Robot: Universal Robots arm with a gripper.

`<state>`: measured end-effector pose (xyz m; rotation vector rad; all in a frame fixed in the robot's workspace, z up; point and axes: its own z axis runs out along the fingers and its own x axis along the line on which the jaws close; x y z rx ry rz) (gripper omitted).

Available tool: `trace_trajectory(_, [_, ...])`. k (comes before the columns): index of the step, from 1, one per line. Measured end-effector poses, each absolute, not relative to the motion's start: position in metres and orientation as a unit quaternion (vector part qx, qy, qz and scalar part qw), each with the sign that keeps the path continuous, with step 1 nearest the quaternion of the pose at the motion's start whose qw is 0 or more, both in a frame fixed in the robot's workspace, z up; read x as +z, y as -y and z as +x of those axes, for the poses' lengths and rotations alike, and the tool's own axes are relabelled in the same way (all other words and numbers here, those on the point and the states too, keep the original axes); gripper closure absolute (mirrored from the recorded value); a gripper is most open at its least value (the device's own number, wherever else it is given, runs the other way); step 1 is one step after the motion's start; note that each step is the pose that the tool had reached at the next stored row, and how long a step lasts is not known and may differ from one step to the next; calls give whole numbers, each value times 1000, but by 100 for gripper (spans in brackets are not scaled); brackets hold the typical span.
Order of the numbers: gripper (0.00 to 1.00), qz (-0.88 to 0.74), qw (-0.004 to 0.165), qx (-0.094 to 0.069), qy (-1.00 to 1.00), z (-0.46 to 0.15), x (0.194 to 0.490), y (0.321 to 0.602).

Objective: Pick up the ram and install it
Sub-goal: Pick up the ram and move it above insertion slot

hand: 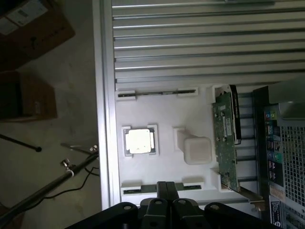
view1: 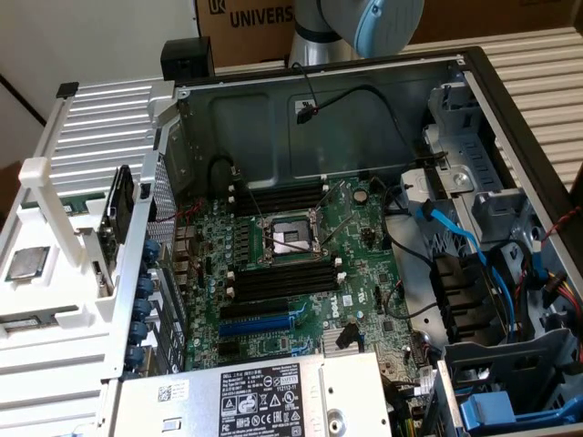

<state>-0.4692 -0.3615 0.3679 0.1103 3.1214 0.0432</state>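
Hand (hand: 167, 187), pressed together and empty, hangs over the white fixture (hand: 162, 114), where the ram (hand: 152, 93) apparently stands edge-up, ready for gripping.

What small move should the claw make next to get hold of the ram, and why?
Probably open up. The claw is shut, and in the wrist view its tips line up with a ram stick standing on edge in the white tray. Shut fingers could not straddle the stick, and it is not yet lifted.
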Motion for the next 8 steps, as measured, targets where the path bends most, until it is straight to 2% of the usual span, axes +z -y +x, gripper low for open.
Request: trace_trajectory(8, [90,35,9,14,-999,-468,368,362])
